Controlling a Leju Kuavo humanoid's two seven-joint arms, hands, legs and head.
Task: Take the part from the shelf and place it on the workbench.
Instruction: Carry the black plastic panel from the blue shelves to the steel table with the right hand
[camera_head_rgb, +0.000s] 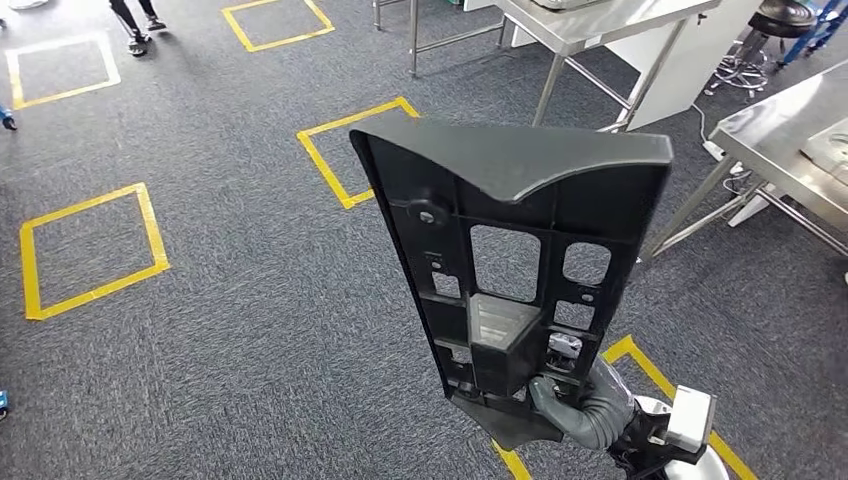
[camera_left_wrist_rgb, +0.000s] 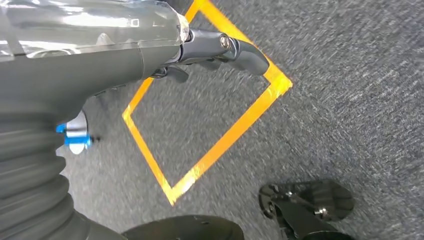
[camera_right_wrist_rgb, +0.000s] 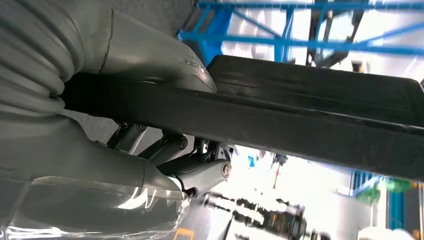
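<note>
My right hand (camera_head_rgb: 560, 400) grips the one black plastic part (camera_head_rgb: 510, 260) by its narrow lower end, holding it upright and clear of the carpet (camera_head_rgb: 220, 300), I judge for carrying. My left hand (camera_left_wrist_rgb: 220, 50) hangs holding nothing, fingers extended. Two steel worktops (camera_head_rgb: 790, 140) stand ahead to my right. Five yellow taped squares (camera_head_rgb: 90, 250) mark the carpet.

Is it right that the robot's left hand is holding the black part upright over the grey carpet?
Not quite: the right hand, not the left, holds the black part upright over the grey carpet. The head view shows it gripping the part's lower end from the right. In the left wrist view the left hand holds nothing.
</note>
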